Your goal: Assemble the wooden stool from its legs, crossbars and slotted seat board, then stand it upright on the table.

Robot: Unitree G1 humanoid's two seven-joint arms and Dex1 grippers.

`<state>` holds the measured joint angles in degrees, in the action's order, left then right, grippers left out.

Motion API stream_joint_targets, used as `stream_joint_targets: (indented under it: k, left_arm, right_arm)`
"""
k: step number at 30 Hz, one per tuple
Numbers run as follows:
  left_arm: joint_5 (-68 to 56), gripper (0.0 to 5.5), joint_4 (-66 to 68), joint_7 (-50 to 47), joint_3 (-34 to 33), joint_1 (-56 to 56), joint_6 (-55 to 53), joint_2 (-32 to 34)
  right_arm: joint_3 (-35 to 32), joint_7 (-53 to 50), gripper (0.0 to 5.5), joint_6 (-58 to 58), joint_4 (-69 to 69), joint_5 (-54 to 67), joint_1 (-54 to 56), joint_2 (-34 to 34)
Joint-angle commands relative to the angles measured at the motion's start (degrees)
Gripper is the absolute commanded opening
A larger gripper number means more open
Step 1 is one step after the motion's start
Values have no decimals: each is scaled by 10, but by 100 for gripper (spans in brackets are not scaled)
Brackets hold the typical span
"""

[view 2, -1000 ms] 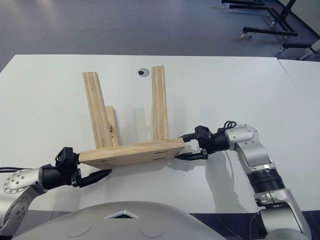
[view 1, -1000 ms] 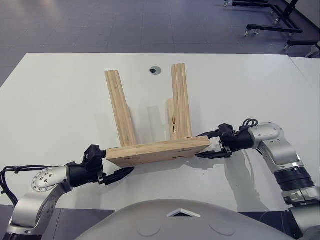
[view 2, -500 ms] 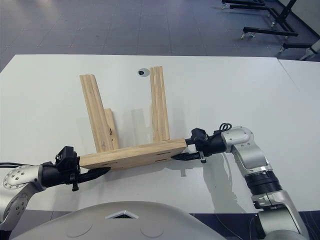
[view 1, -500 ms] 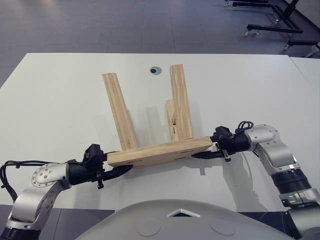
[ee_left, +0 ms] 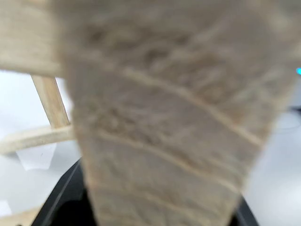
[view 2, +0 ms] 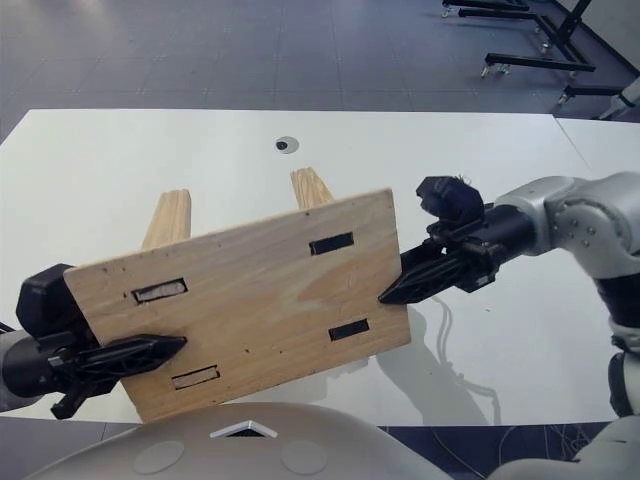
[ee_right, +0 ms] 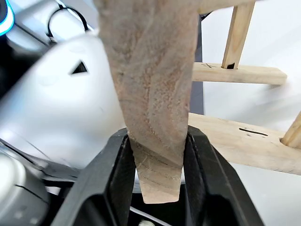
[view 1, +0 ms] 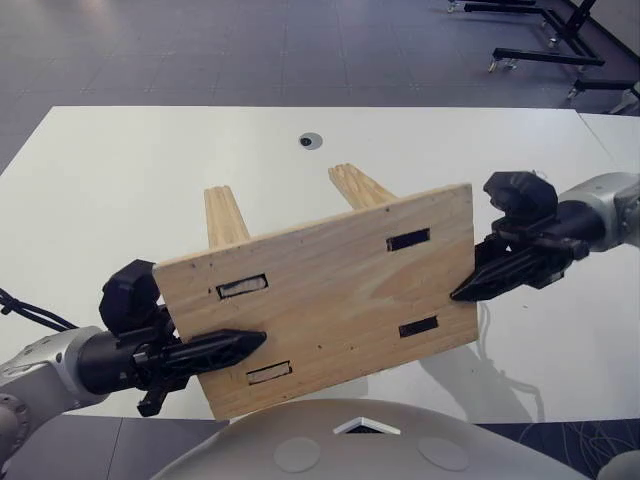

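The slotted seat board (view 1: 330,290), with legs (view 1: 225,212) fitted beneath, hangs tilted above the table (view 1: 110,170), its face toward the head camera. The left gripper (view 1: 240,345) clamps its left edge and the right gripper (view 1: 470,290) its right (both pinch the wood firmly).

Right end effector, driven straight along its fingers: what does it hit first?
The seat board. The right end effector is clamped on its edge, fingers pointing across it toward the robot's left, so pushing on would likely just seat the wood deeper between them; nothing else lies nearer.
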<state>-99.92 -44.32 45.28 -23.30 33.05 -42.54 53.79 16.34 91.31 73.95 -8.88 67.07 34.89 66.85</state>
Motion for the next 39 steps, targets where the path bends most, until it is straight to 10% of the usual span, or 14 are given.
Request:
stream_joint_targets:
  k: [1, 16, 25, 33, 39]
  left_arm:
    - [-37, 188, 7, -34, -14, 21, -16, -2]
    - [-94, 350, 107, -154, 32, -19, -2, -70]
    - [-77, 495, 143, -166, 32, -60, -24, -84]
    - [-54, 539, 172, -122, -35, -113, -55, -41]
    - [-38, 539, 149, -90, -118, -65, -80, -46]
  right_arm:
    - [50, 12, 132, 95, 39, 55, 78, 16]
    - [213, 12, 132, 179, 170, 69, 199, 34]
    - [257, 12, 313, 90, 236, 3, 203, 31]
    - [160, 12, 343, 64, 217, 41, 173, 94]
    - [-1, 5, 343, -134, 115, 8, -115, 152]
